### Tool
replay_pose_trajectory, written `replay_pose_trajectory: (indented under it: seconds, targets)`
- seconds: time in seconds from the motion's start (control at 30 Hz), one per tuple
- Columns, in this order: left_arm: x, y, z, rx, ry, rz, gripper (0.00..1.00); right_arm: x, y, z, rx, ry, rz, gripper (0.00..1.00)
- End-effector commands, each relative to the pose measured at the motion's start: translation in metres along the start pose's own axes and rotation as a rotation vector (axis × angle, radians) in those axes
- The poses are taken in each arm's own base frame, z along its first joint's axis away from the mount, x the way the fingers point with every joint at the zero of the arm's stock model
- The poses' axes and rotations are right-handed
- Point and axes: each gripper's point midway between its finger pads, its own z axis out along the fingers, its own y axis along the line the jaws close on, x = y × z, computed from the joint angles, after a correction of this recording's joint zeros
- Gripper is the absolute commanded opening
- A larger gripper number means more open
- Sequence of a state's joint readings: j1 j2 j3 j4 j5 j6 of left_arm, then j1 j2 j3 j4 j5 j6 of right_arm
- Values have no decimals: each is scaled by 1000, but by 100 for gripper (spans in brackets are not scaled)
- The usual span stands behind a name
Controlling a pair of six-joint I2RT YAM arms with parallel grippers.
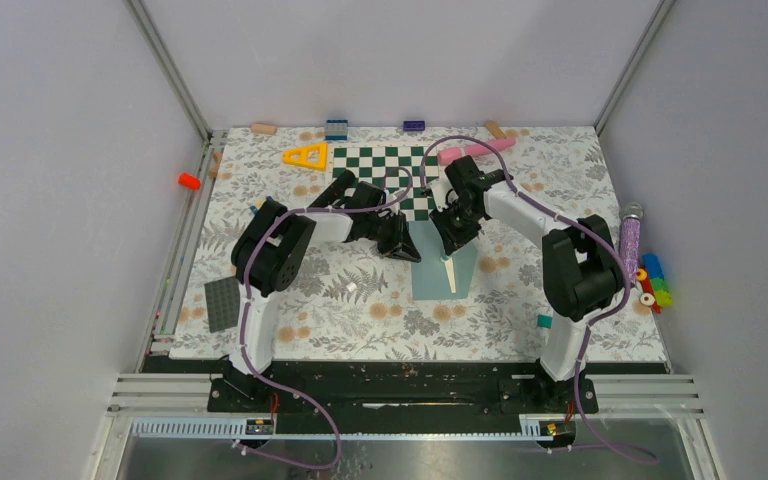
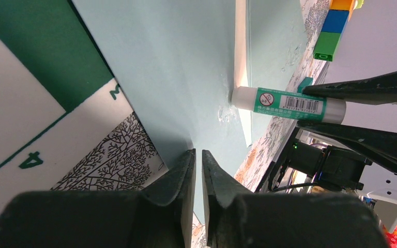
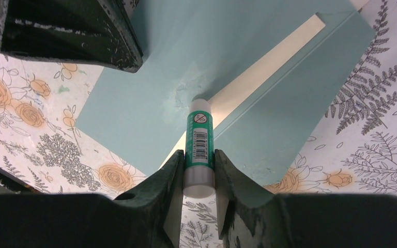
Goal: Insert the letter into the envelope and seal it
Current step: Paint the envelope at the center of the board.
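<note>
Teal envelope [image 2: 176, 77] pressed down by left tool [image 2: 198, 155] — right tool [image 3: 196, 160] pinches glue stick [image 3: 200, 134].

top view looks down from behind — wrist views close, sharing the envelope [image 2: 176, 67].

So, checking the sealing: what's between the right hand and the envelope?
A glue stick, gripped by the right hand, tip on the envelope body; right wrist view.
</note>
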State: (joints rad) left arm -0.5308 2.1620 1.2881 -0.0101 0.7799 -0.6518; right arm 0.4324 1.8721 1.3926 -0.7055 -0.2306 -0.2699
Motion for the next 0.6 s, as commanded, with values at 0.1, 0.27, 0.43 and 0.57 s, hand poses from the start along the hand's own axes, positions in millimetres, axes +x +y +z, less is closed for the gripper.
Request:
replay_pose_trajectory:
  seconds: [0.1,0.27,0.43,0.57]
  targets:
    - [-7,1,2,-30,-29,36,12,13,17,-17,-50,13,-30,0]
    - [-8,1,3,-30,-29,37,12,18,28,-16,-82,24,-58,0]
    - [-8,2,3,-31,-28,37,12,21,33,-13,-85,40,-71,0]
    - [-8,1,3,-29,-29,38,12,19,28,-11,-55,39,-67,0]
